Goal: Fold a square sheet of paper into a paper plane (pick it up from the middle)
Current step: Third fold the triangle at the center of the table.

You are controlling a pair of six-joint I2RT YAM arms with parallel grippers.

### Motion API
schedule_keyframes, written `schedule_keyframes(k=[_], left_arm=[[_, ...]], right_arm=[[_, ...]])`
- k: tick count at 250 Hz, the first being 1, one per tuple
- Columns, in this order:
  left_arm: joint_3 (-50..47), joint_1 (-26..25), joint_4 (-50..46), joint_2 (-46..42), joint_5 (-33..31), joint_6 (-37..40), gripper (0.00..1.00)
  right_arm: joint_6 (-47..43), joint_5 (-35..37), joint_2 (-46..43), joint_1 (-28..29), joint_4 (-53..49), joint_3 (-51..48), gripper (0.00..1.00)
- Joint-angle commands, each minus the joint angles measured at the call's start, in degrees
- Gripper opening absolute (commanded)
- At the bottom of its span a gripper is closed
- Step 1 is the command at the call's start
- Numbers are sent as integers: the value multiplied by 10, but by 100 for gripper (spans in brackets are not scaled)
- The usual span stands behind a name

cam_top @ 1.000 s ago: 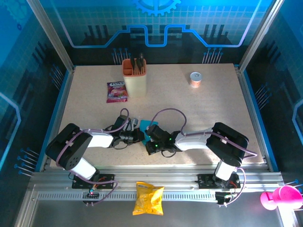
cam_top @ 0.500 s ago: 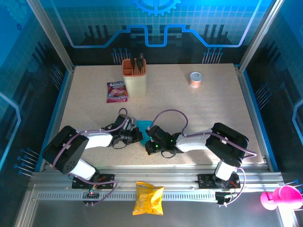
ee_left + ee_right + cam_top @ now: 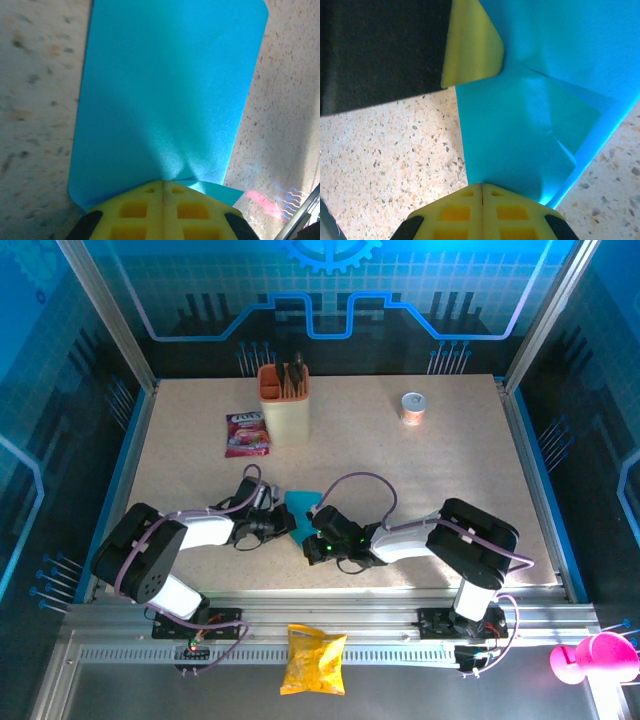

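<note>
The cyan-blue square sheet of paper (image 3: 300,503) lies folded over between my two grippers at the table's near middle. My left gripper (image 3: 284,524) is shut on its near edge; in the left wrist view the sheet (image 3: 170,90) stretches away from the closed yellow fingertips (image 3: 163,183), with a folded flap poking out to the right. My right gripper (image 3: 482,186) is shut on another edge of the sheet (image 3: 530,130), where layered folds and a crease show. The left gripper's yellow finger (image 3: 470,45) touches the paper at the upper left of the right wrist view. In the top view the right gripper (image 3: 312,532) sits just right of the left one.
An orange-cream holder (image 3: 284,403) with dark tools stands at the back left, a pink-purple snack packet (image 3: 246,434) beside it. A small round can (image 3: 412,406) sits at the back right. A yellow crisp bag (image 3: 313,658) lies on the front rail. A pink object (image 3: 590,657) is off the table, bottom right.
The left gripper has shifted slightly left and away from its base, and more of the cyan paper shows behind the grippers. Both stay shut on it.
</note>
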Motion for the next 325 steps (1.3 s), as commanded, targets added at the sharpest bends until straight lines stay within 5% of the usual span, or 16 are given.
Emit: schedule_keyframes(k=[1, 105, 197, 325], left_arm=[[10, 38, -54, -2, -70, 27, 0], [25, 87, -79, -23, -70, 25, 0], [-8, -22, -91, -160, -75, -13, 0], [-12, -73, 20, -1, -69, -65, 0]], right_arm=[[8, 8, 45, 1, -135, -44, 0], [-6, 18, 37, 0, -160, -37, 0], [-19, 13, 41, -2, -172, -29, 0], [-40, -15, 29, -1, -135, -39, 0]])
